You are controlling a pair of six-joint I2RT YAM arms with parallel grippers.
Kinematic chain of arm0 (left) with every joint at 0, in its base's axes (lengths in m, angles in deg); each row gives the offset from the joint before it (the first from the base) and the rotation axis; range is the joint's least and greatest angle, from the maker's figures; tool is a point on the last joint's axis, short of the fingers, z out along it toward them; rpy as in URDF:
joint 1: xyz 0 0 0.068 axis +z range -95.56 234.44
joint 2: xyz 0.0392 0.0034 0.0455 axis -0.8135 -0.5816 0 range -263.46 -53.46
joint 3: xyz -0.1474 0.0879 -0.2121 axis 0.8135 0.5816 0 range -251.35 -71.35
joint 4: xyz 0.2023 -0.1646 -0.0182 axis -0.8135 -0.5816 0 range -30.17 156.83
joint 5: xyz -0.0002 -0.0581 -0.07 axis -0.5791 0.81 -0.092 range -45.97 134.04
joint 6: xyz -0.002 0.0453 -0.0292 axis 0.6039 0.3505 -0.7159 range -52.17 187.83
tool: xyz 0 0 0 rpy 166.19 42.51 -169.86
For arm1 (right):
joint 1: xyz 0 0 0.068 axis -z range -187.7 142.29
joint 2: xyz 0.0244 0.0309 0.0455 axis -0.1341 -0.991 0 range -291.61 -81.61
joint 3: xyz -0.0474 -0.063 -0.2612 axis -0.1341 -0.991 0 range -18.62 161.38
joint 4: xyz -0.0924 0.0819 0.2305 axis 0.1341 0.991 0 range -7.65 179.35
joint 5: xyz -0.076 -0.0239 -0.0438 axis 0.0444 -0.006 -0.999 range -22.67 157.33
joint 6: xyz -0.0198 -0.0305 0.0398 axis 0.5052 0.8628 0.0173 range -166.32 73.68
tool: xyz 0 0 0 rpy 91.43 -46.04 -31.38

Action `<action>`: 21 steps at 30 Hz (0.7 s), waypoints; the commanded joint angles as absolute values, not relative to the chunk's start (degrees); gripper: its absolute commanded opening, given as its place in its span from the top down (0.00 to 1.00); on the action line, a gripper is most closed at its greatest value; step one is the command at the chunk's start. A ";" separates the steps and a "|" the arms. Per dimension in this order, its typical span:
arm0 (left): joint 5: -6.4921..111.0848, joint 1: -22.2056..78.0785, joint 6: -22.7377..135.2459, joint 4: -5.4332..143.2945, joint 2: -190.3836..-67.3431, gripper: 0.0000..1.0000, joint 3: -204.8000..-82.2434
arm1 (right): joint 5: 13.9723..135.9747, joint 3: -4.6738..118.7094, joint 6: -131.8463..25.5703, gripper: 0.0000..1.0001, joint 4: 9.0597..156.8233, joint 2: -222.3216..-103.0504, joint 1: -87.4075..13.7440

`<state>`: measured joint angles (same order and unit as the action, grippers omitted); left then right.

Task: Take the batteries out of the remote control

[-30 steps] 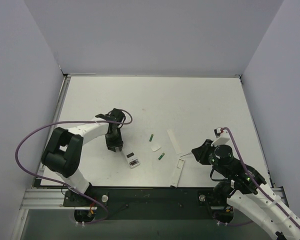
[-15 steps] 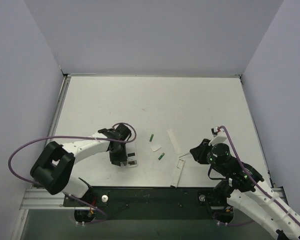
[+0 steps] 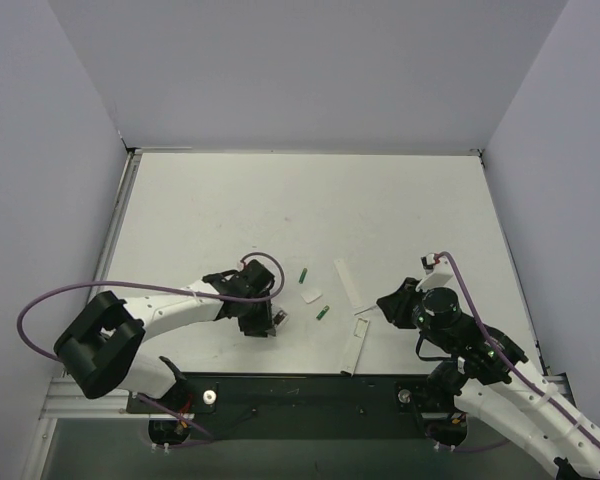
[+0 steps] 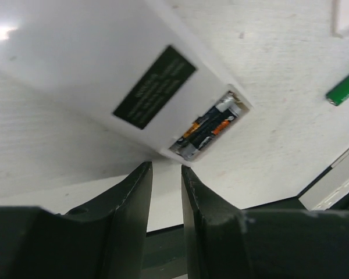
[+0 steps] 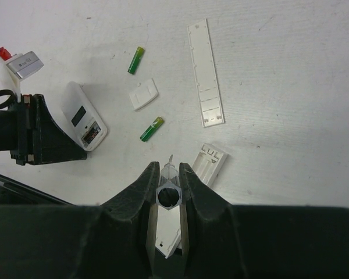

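A small white remote (image 4: 104, 75) lies back-up with its battery bay open; two dark batteries sit in it. My left gripper (image 4: 166, 174) hovers right at its near corner, jaws a narrow gap apart with nothing between them. In the top view the left gripper (image 3: 260, 316) covers most of that remote. Two green batteries (image 5: 136, 60) (image 5: 152, 128) lie loose on the table. My right gripper (image 5: 167, 174) is shut on a clear hex-handled tool (image 5: 167, 196), its thin tip pointing at the table above a long white remote (image 5: 210, 163) with an empty open bay.
A small white cover (image 5: 144, 94) lies between the two green batteries. A long white cover (image 5: 205, 72) lies beyond the long remote. The table's near edge and dark rail (image 3: 300, 385) run on the near side of both grippers. White walls enclose the table.
My left gripper has moved right and toward the near edge, ending over the small remote, which has shifted slightly right. The right arm has barely moved.
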<state>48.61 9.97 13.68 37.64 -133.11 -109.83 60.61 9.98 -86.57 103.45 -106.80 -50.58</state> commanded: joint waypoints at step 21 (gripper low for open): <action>52.02 35.97 30.21 34.84 -132.63 0.60 -120.83 | 46.85 19.43 -76.74 1.00 75.07 -135.18 -70.28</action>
<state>47.63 30.71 24.46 36.57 -131.50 -120.61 52.13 15.23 -83.12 87.62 -127.03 -66.60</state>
